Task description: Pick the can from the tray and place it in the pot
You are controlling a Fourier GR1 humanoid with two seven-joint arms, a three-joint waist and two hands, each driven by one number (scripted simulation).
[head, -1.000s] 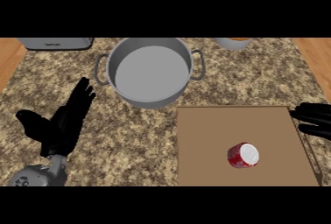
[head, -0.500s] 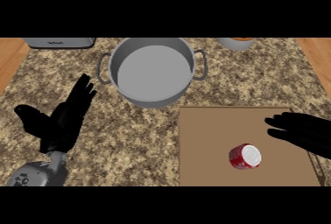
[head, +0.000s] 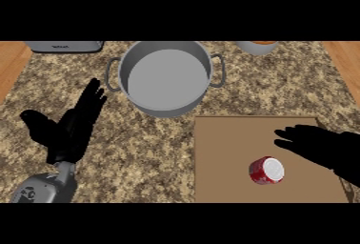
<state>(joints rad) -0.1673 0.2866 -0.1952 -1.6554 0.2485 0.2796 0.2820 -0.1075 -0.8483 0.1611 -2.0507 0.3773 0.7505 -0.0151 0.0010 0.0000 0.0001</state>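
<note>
The right hand [head: 325, 147] is reaching in further over the tray [head: 225, 143] than a moment ago, its fingers [head: 290, 132] spread and holding nothing. The can [head: 267, 170] is standing upright on the tray just below those fingertips, red with a white end facing up. Beyond the fingertips, the pot [head: 167, 78] is standing. The left hand [head: 69, 131] is resting open, fingers straight.
</note>
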